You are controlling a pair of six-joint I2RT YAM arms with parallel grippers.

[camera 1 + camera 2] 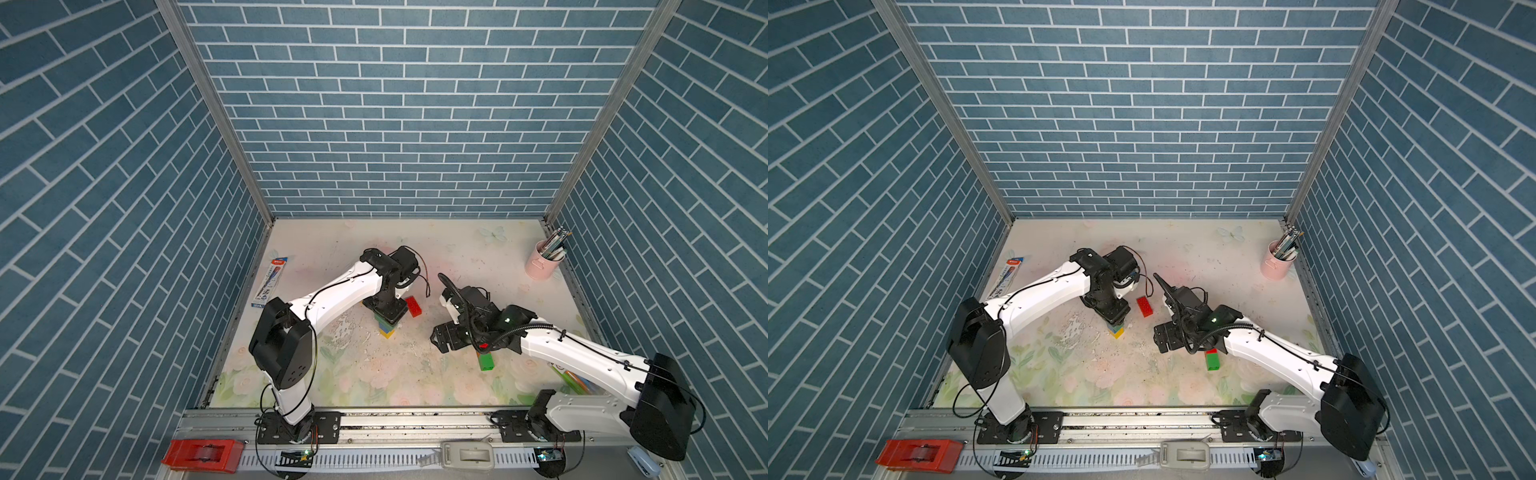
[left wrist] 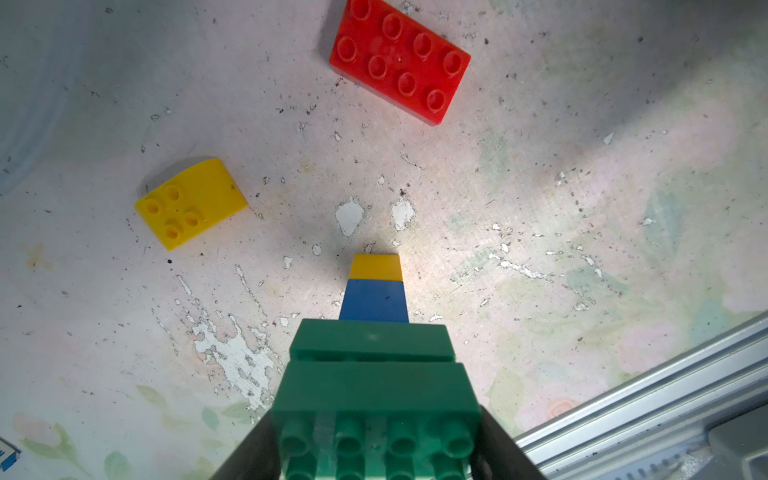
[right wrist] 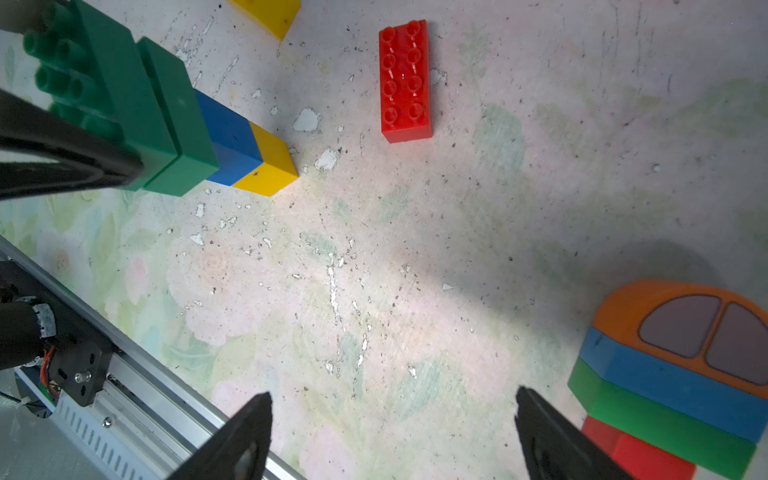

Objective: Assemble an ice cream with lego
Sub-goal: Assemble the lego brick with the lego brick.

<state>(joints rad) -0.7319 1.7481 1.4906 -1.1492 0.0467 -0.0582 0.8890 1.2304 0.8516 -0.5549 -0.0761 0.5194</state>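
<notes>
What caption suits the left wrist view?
Left gripper grips the top green brick of a lego stack; a red oblong brick and a yellow curved brick lie loose nearby.

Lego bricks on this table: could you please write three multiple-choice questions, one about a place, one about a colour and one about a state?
1. Where is the loose red brick?
A. On the table, near the stack in the left fingers
B. On top of that stack
C. Under that stack

2. What colour is that stack's bottom brick?
A. Orange
B. Yellow
C. Red

3. How are the right fingers?
A. Shut on a brick
B. Open, empty
C. Shut, empty

Answers: 1 A, it lies flat, apart from the stack; 2 B, the yellow brick sits under the blue brick; 3 B, only table shows between them.
</notes>
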